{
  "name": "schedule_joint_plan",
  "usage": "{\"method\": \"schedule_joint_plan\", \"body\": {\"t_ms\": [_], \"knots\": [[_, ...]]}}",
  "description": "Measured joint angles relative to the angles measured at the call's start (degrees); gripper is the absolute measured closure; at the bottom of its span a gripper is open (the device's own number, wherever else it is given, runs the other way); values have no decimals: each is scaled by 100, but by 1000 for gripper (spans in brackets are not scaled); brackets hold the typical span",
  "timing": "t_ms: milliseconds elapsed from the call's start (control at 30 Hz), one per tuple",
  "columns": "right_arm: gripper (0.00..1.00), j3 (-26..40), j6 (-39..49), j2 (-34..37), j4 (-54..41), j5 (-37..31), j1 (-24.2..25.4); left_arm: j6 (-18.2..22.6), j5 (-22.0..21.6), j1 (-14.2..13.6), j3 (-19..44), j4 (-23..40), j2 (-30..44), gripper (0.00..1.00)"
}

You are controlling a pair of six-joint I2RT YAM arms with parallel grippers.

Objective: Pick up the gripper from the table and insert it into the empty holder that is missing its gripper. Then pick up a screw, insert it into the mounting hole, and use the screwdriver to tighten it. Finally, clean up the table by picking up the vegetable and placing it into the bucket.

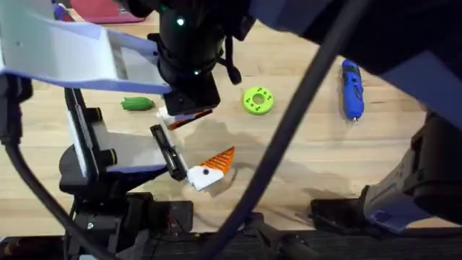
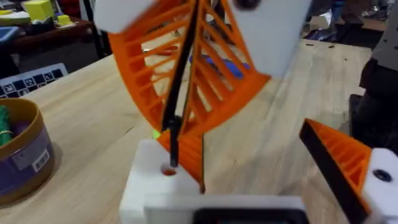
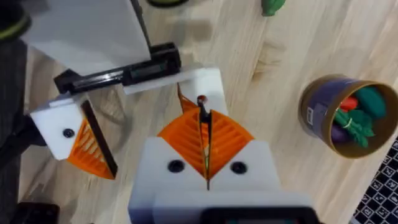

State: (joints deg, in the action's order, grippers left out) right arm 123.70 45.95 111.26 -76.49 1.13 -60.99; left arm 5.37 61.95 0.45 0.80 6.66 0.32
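- Now the right gripper [image 3: 205,134] reaches across the table [image 1: 325,159] and hangs over the left arm's claw. Its two orange ribbed pads are pressed together.
- Between the pads it holds a thin black screw [image 2: 177,134], which stands nearly upright. The lower end of the screw is at a small hole in the top of the holder [image 2: 149,183].
- The holder is the white block on one side of the left gripper [image 2: 249,146]. Only the lower end of the screw meets it, at the hole. I cannot tell how deep it sits.
- The left gripper is wide: the holder and the other finger [image 2: 348,168], a white block with an orange wedge, are well apart on their black rail.
- In the overhead view this other finger lies near the front of the table, and the right gripper covers the holder.
- The screwdriver [image 1: 351,88] lies flat on the far right part of the table, well apart from both grippers.
- The vegetable [image 1: 137,104] lies on the table to the left of the right gripper, touching nothing.
- A lime green disc [image 1: 258,100] with holes lies between the right gripper and the screwdriver.
- The bucket [image 3: 317,112] stands upright on the table beside the claw, with several toy vegetables inside.
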Motion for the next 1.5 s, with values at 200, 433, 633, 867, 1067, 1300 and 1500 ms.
{"method": "schedule_joint_plan", "body": {"t_ms": [200, 433, 633, 867, 1067, 1300, 1500], "knots": [[996, 0, -2, 15, 0, -3, 0, 0, 0, 0, 0, 0, 0, 16], [996, 0, -2, 15, 0, -4, 0, 0, 0, 0, 0, 0, 0, 15], [996, 0, -2, 56, 4, -4, 0, 0, 0, 0, 0, 0, -2, 15], [996, 0, -2, 142, 4, -22, -7, 2, 0, 0, 0, 0, 0, 14], [996, 0, -2, 153, 8, -24, -51, 2, 0, 0, 0, 0, -2, 14], [996, 0, -2, 153, 18, -28, -118, 0, 15, 0, 0, 2, 0, 15], [996, 2, -4, 204, -2, -45, -125, 0, 20, 0, 0, 0, 0, 15]]}}
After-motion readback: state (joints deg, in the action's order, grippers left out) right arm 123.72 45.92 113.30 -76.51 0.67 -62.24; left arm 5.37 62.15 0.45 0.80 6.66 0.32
